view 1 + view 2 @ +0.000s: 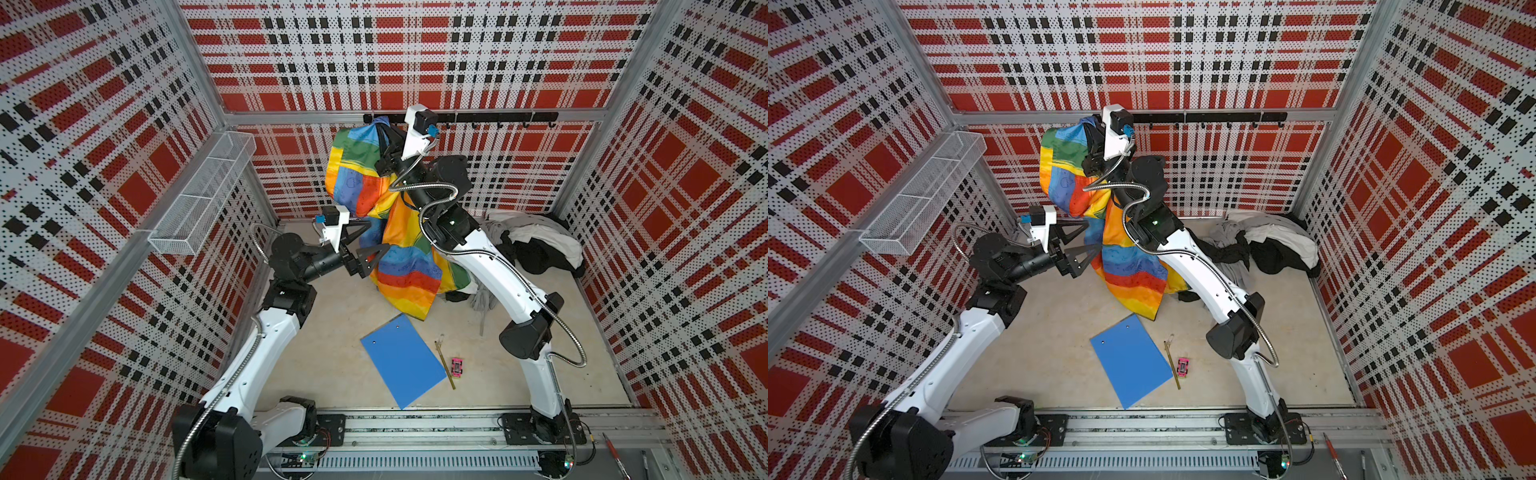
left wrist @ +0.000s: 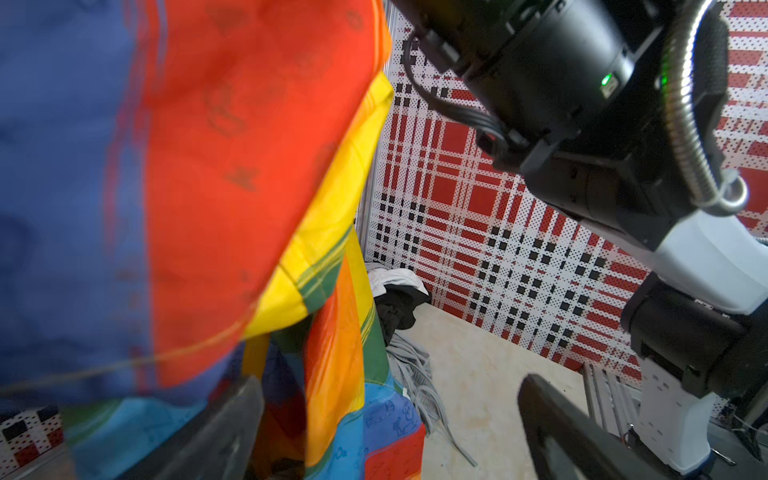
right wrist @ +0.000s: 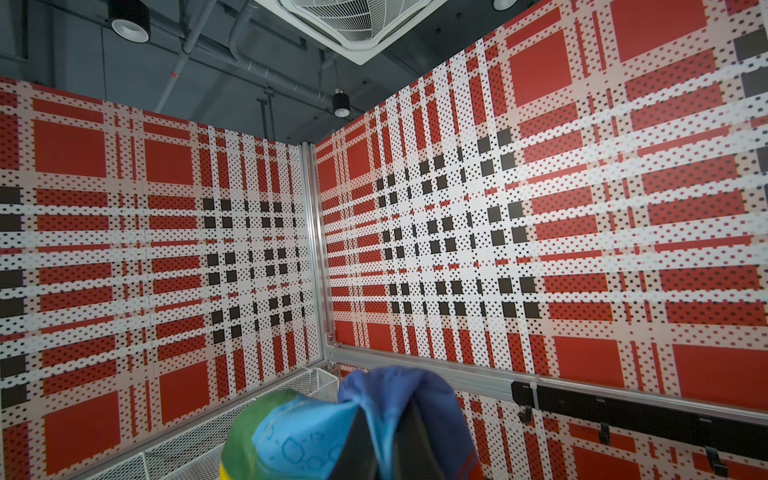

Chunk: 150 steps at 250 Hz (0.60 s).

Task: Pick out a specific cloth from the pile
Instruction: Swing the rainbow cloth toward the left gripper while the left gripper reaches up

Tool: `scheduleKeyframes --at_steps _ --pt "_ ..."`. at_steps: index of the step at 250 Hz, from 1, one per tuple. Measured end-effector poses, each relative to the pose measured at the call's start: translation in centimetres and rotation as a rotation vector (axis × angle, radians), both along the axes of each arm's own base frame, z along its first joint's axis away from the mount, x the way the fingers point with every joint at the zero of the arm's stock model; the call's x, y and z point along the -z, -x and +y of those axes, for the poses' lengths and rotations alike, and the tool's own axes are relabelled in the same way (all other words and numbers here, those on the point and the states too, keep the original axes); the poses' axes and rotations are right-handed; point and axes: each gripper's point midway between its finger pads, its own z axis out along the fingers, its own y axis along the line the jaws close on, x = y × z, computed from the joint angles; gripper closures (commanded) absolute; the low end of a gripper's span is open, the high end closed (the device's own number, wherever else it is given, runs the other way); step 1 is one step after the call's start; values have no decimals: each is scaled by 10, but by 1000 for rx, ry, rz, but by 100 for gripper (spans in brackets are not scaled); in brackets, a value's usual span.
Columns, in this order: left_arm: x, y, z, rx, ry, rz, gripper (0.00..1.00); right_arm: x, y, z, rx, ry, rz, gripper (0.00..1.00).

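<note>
Right gripper [image 1: 384,128] is way up high by the back wall, jaws pinched tight on a bunched corner of the cloth [image 1: 360,166]. You can see the blue and green folds squeezed between its fingers [image 3: 409,440] in the wrist view. The cloth hangs from there in a long drape of orange, yellow, red and blue, its tail reaching down to the floor just short of the clipboard [image 1: 401,365]. Left gripper [image 1: 379,236] sits lower, jaws spread wide, right up against the middle of the drape and gripping nothing. The pile [image 1: 536,241] lies in the far right corner, behind the right arm.
</note>
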Motion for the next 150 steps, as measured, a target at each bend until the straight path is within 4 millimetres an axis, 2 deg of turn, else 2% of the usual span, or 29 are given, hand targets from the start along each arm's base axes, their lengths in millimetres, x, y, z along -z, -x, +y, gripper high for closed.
scheduleKeyframes --at_steps 24,57,108,150 --pt "1 -4 -2 -23 12 12 1 -12 9 -7 -17 -19 -21 93" --pt "11 -22 -4 -96 25 58 1 -31 24 -16 -48 -52 -56 93" --pt "46 -49 -10 -229 -9 171 1 -52 44 -26 -91 -82 -92 93" --pt "63 -66 3 -311 -28 221 1 -59 59 -24 -123 -81 -106 93"
